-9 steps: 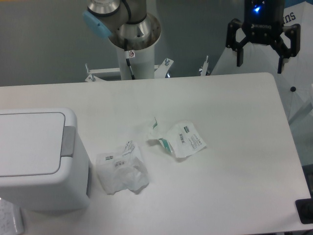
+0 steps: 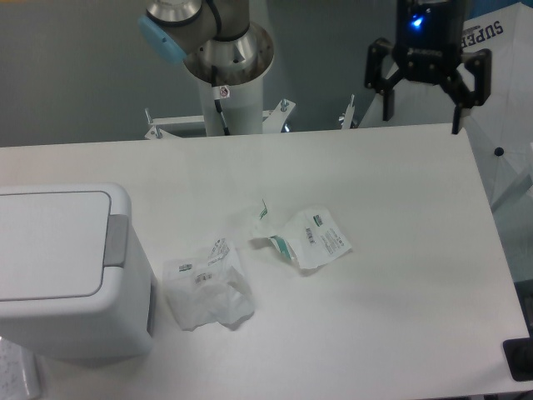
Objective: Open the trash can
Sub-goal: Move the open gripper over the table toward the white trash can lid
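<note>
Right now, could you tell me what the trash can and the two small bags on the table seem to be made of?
The trash can looks like white moulded plastic, smooth with a soft sheen and rounded corners; its push tab is a matte grey, probably plastic too. The two bags appear to be thin clear plastic film: crinkled, see-through, with printed labels.

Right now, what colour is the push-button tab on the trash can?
Grey, on the large boxy white plastic trash can; fixed camera view.

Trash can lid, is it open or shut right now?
Shut. The trash can's flat lid lies flush in its rim, grey push tab untouched; the gripper hangs far off.
</note>
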### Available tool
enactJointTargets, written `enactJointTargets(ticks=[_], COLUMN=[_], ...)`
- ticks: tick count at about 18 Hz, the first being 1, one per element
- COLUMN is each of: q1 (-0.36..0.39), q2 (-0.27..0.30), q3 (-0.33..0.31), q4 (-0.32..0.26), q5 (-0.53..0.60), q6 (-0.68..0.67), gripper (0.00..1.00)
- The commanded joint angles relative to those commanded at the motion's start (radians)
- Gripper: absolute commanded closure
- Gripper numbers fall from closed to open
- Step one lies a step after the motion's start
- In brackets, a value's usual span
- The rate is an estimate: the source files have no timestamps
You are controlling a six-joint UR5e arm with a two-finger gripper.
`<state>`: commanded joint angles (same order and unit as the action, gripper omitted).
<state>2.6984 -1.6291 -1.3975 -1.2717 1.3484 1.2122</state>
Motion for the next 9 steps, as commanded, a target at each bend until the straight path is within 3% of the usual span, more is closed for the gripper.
enactJointTargets(ticks=[3,7,9], q1=[-0.005,-0.037,-0.084], q2=[0.002,-0.008,-0.014], q3=[0.005,0.034,0.031], q4=[0.005,0.017,0.079], q5=[-0.075,-0.117,-0.121], q6=[-0.124,-0.423,-0.521], gripper=[0.0,0.0,0.0])
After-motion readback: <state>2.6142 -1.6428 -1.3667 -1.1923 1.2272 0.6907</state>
